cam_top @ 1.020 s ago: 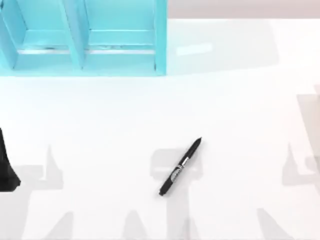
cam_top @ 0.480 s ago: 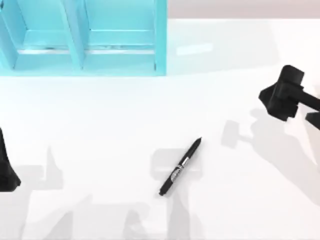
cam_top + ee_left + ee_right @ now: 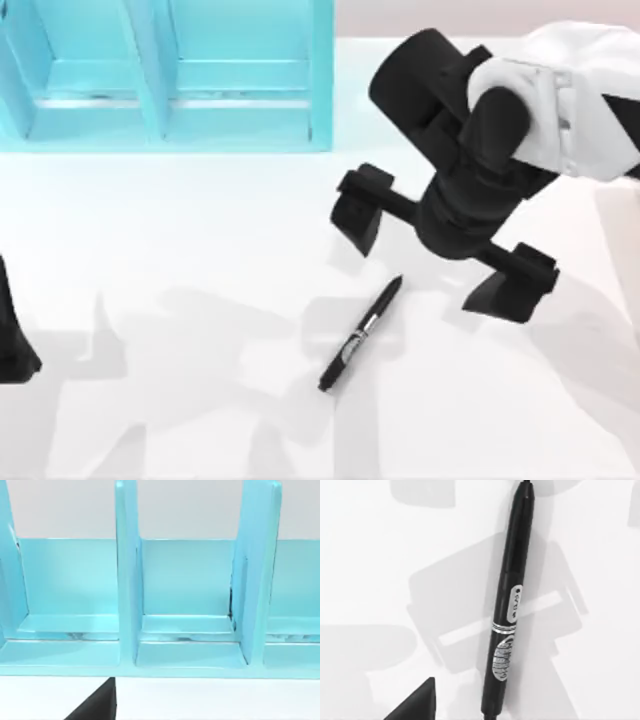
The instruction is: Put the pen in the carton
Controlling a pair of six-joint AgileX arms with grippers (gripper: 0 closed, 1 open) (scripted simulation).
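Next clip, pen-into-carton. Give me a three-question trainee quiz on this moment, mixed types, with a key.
1. True or false: the pen lies flat on the table, held by nothing.
2. Multiple choice: the right gripper is A) shut on the pen, B) open above the table near the pen's upper tip, C) inside the carton.
3. Fill in: the left arm sits at the table's ____ edge.

Key: 1 true. 2 B. 3 left.

The pen (image 3: 361, 334) is black with a silver-white patterned band at mid-body. The carton (image 3: 165, 75) is light turquoise blue. The bench (image 3: 200, 250) is plain white. The right gripper (image 3: 440, 255) has black fingers (image 3: 357, 210) below a white arm section.
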